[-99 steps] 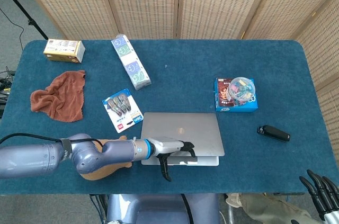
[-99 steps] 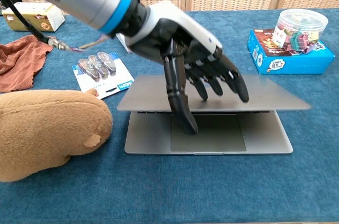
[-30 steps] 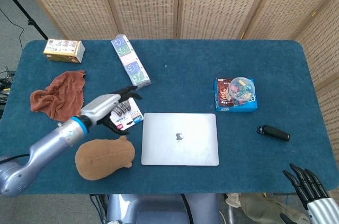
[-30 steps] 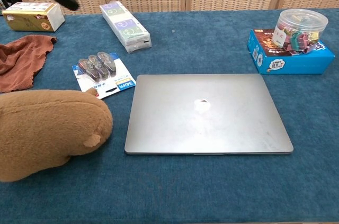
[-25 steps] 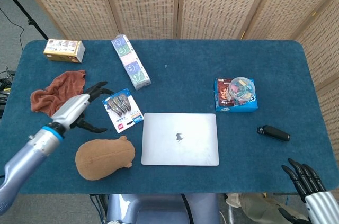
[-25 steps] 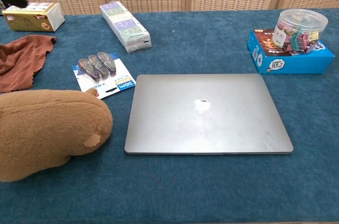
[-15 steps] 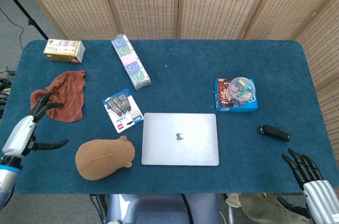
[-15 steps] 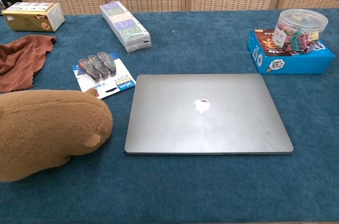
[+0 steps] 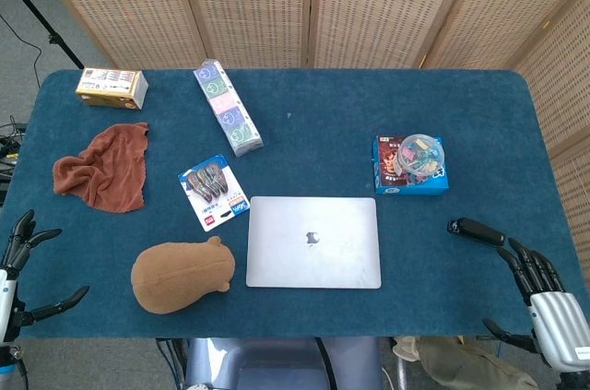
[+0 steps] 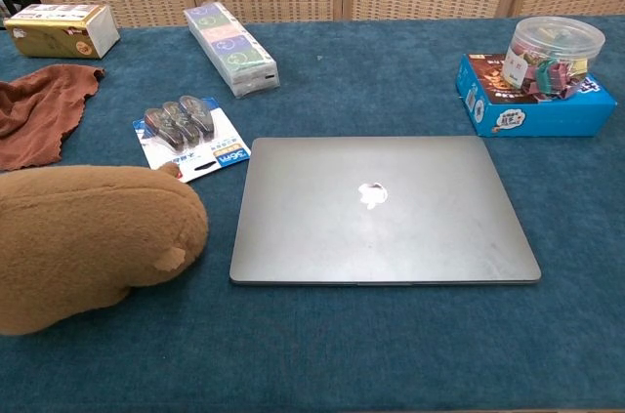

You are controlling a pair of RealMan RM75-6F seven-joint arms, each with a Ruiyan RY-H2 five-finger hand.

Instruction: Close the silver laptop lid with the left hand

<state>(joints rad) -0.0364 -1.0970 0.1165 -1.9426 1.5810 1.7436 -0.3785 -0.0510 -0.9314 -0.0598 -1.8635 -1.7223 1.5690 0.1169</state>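
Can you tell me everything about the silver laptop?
The silver laptop is a thin, flat rectangle that looks like brushed metal, with rounded corners and a pale logo in the middle of its lid. The lid is fully shut. It lies flat on the blue table, near the front edge. Neither hand touches it. A brown plush toy sits just beside it, apart from it.

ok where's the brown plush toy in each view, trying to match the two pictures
Head view: the brown plush toy lies near the table's front edge, lower left of centre, just left of the closed silver laptop.
Chest view: it fills the lower left corner, cut off by the frame's left edge.
Shared landmark: the silver laptop, directly to the toy's right in both views.
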